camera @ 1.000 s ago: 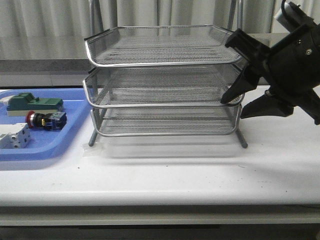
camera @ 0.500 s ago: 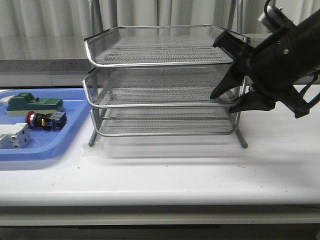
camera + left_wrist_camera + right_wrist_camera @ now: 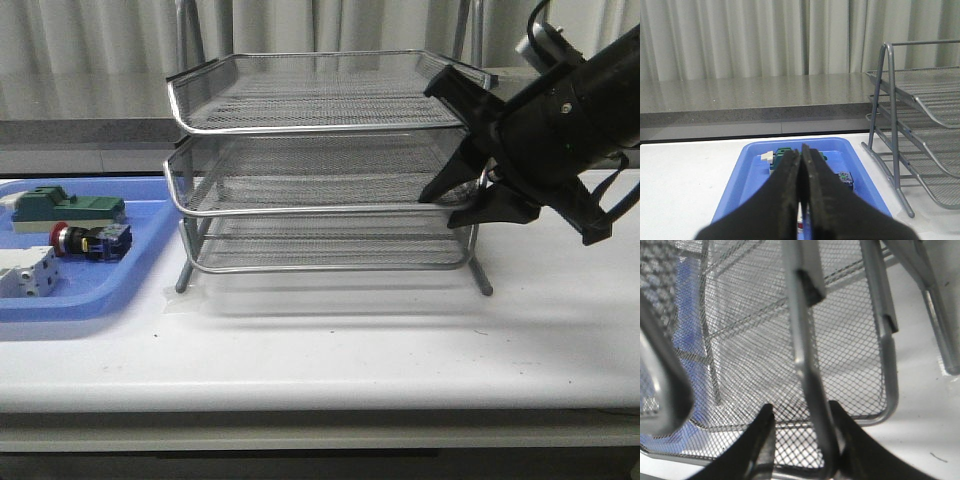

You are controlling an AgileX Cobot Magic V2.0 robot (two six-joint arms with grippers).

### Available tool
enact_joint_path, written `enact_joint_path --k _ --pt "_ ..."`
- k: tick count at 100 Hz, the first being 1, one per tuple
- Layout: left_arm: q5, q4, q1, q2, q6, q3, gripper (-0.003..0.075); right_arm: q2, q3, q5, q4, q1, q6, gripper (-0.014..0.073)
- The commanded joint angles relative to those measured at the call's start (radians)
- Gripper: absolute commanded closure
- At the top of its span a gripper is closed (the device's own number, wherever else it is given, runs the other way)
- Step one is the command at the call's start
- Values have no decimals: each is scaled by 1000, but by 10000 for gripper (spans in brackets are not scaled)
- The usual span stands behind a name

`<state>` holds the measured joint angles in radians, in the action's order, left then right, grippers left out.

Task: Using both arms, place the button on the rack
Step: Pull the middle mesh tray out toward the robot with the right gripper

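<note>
While the red-capped black push-button (image 3: pixel 88 240) is lying in the flat blue plastic tray (image 3: pixel 140 262), small, rigid, best pinched across its body, the right gripper (image 3: pixel 801 432) is straddling the silver wire-mesh rack's (image 3: pixel 320 165) rim, fingers apart; the left gripper (image 3: pixel 801 172) is hanging closed, empty.

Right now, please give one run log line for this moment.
right gripper: open, straddling rack right rim | left gripper: shut, empty | button: in blue tray

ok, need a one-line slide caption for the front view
Right pincer straddles the rack side rim; the button waits in the blue tray.
</note>
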<state>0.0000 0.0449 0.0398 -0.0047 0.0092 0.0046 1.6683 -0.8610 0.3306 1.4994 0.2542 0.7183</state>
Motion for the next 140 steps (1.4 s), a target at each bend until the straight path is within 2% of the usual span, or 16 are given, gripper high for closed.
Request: enact_joint_path --k 1,27,76,105,112,125,129,136,140 --pt "-75 8 -1 -30 -9 33 741 -35 -16 27 -14 3 23 569" --pt "-75 8 -1 -30 -9 33 741 -97 73 19 -67 3 23 569" --pt "-75 8 -1 -30 -9 33 741 -376 352 27 -94 3 26 569" --pt "-75 8 -1 -30 -9 33 741 -426 382 33 -111 3 26 561" --pt "-75 8 -1 -30 -9 33 741 -426 382 32 -114 3 26 502" --pt "-75 8 -1 -30 -9 33 741 -426 382 45 -137 3 31 265" --pt "-75 8 -1 -30 -9 33 741 -428 382 55 -147 3 40 164" --pt "-75 8 -1 -30 -9 33 741 -438 382 65 -166 3 54 60" --pt "-75 8 -1 -30 -9 33 741 -447 382 66 -177 3 54 36"
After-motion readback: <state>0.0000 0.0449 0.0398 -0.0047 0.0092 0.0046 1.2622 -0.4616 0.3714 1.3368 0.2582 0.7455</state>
